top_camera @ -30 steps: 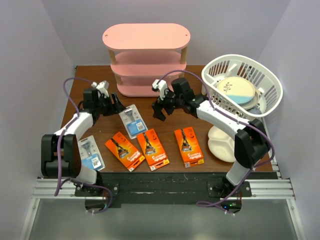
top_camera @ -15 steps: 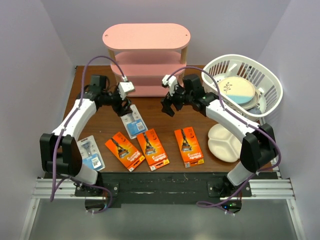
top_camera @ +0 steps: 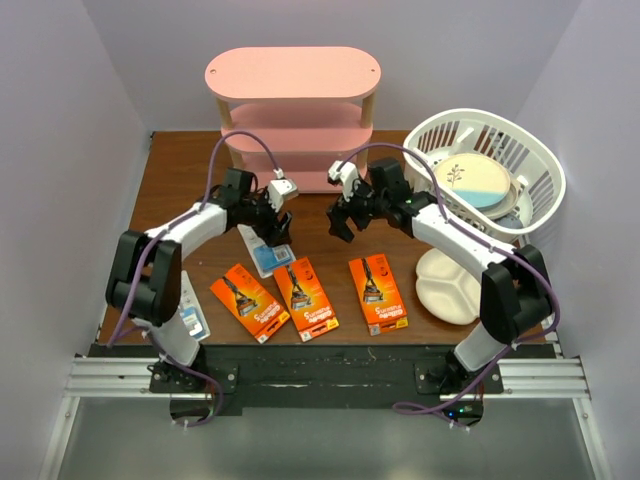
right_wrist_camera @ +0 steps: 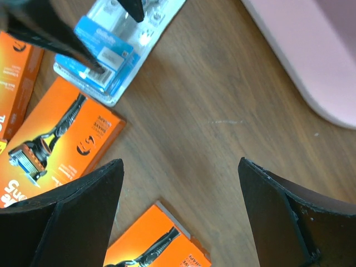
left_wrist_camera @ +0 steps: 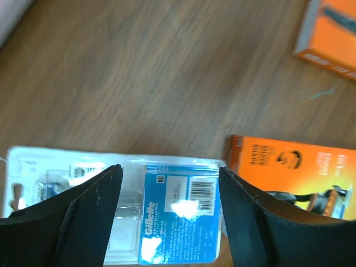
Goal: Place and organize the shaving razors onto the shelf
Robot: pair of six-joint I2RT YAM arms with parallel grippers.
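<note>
A white-and-blue razor blister pack lies flat on the table. My left gripper hovers open just above it, and the pack shows between the fingers. Three orange razor packs lie in a row nearer the front. A second blister pack is mostly hidden behind my left arm. The pink three-tier shelf stands at the back with bare boards. My right gripper hangs open over bare wood in front of the shelf's base, holding nothing.
A white slatted basket with a plate inside stands at the back right. A white divided plate lies in front of it, beside the rightmost orange pack. Purple walls close in both sides.
My left arm has swung right from the table's left side to above the blister pack. My right gripper has shifted slightly right, staying open.
</note>
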